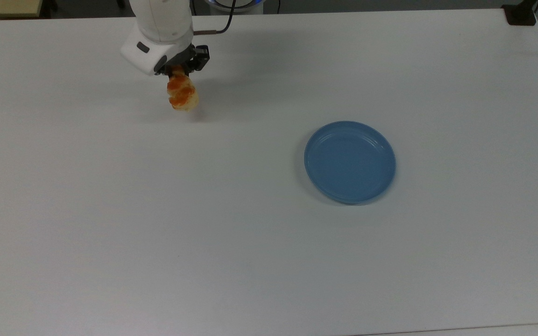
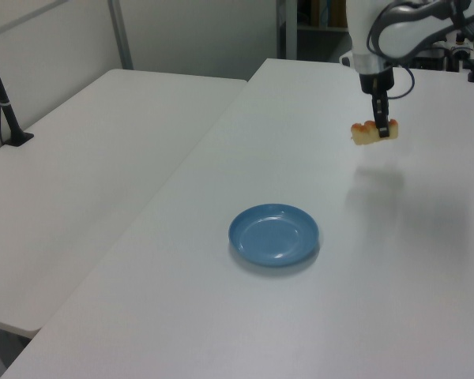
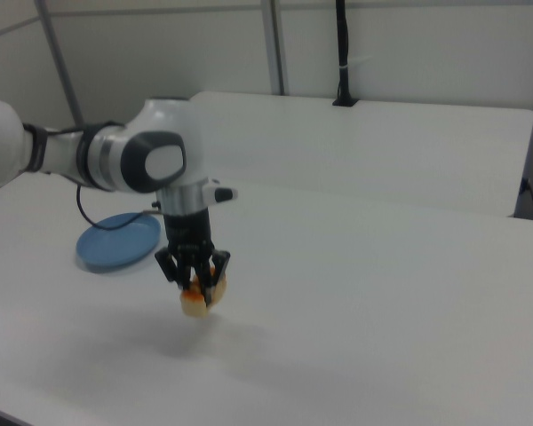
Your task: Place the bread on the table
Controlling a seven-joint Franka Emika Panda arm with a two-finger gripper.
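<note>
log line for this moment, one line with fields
phase: carry | gripper: shut on bread | bread: held above table, shadow below | blue plate: bare, apart from bread | next: likely lower and release
</note>
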